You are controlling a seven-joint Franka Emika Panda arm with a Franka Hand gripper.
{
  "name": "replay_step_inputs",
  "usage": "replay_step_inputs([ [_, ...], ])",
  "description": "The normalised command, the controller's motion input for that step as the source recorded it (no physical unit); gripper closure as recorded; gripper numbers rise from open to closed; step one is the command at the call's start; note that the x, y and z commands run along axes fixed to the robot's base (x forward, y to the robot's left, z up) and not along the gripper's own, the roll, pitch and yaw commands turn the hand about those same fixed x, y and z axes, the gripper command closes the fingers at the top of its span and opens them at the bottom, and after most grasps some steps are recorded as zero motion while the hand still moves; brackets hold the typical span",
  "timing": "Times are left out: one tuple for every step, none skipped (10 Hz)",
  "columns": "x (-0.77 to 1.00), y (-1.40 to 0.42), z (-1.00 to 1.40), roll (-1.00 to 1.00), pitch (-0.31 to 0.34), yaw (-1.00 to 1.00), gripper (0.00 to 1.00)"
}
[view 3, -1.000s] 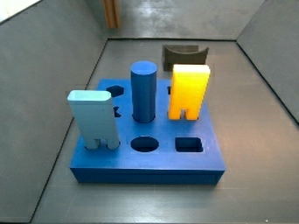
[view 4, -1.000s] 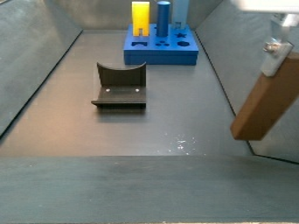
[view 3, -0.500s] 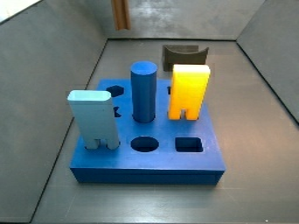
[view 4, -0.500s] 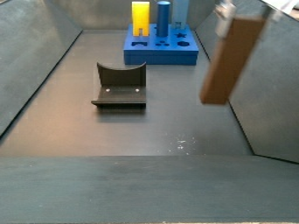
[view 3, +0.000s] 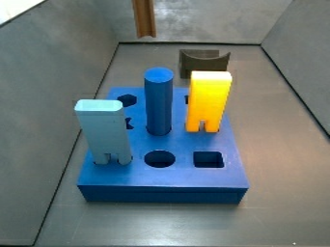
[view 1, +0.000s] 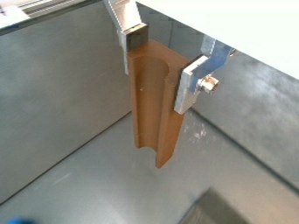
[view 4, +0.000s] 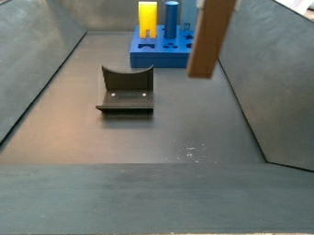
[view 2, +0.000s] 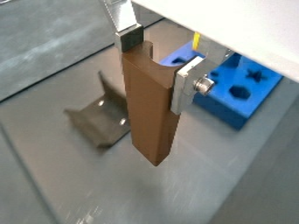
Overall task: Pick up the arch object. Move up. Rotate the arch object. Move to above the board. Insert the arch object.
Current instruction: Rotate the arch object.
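Your gripper (view 2: 158, 63) hangs high above the grey floor, its fingers (view 2: 187, 85) clamped on the top of the tall plain brown slab, the arch object (view 2: 152, 114), which hangs upright in the air, well short of the thick square blue board (view 3: 168, 174). Judging from here, the slab could clip the yellow block (view 3: 209, 100) or blue cylinder (view 3: 157, 98) if you descend off-centre, or jam if rotated wrongly.

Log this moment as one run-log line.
gripper: shut on arch object | arch object: lifted, upright | board: not reached | phase: carrying
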Motion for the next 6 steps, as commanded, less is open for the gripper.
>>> replay_step_inputs([
  [0.16,-0.46,0.11,-0.08,0.085,0.02,1.00],
  [0.11,-0.30,0.09,-0.07,0.085,0.02,1.00],
  [0.00,0.00,0.00,-0.01,0.083,-1.00,1.00],
  [-0.02,0.06,-0.01,-0.01,0.086,-1.00,1.00],
  [0.00,0.06,0.00,-0.01,0.089,-1.00,1.00],
  [0.01,0.04,0.00,-0.01,0.091,-1.00,1.00],
])
